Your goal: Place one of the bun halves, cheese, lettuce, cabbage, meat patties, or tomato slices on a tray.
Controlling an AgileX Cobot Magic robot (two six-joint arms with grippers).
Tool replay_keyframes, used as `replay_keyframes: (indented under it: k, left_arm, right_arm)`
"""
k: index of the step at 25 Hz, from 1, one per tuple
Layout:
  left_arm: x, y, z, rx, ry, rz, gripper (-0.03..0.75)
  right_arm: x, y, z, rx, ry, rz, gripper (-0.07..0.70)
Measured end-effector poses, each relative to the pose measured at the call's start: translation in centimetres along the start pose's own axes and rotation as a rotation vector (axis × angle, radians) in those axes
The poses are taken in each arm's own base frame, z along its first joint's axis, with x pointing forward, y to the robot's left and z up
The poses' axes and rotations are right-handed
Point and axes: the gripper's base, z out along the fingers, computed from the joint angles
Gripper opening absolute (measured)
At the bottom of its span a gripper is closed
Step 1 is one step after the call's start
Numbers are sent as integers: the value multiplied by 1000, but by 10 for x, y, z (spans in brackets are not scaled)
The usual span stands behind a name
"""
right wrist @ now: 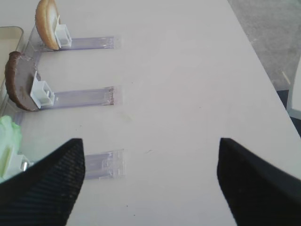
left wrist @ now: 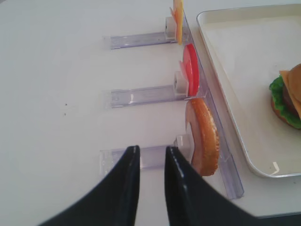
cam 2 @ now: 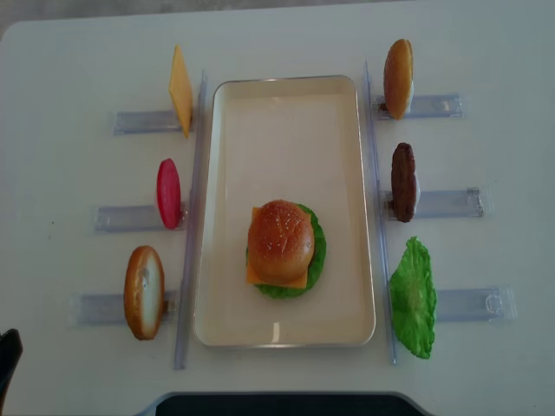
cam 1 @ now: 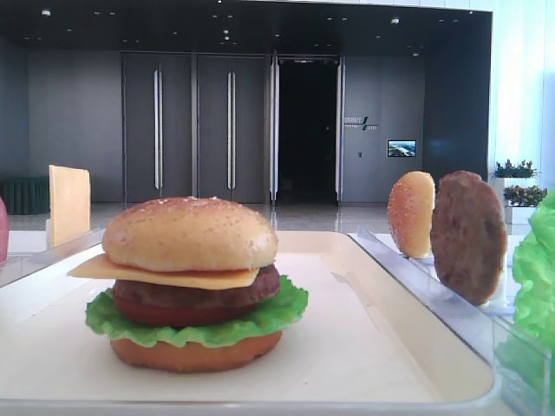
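Observation:
On the cream tray (cam 2: 286, 130) stands a stacked burger. Its domed sesame top bun (cam 2: 279, 240) lies over cheese, a meat patty, tomato, lettuce (cam 2: 317, 251) and a bottom bun (cam 1: 195, 354). My left gripper (left wrist: 151, 149) is partly open and empty. It hovers to the left of the clear holder beside the upright orange-brown bun half (left wrist: 204, 136), left of the tray. My right gripper (right wrist: 150, 141) stands wide open and empty above bare table, right of the lettuce leaf (right wrist: 9, 136).
Clear holders flank the tray. The left ones carry a cheese slice (cam 2: 180, 89), a tomato slice (cam 2: 168, 192) and the bun half (cam 2: 144, 291). On the right are another bun half (cam 2: 398, 77), a patty (cam 2: 403, 181) and a lettuce leaf (cam 2: 413, 297).

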Motion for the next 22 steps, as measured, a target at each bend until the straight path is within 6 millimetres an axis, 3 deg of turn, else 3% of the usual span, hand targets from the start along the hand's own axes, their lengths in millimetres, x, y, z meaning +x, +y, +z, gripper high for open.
replay_keyframes:
  k: [22]
  left_arm:
    - [0, 0, 0, 0, 0, 0, 140]
  right_arm:
    - [0, 0, 0, 0, 0, 0, 577]
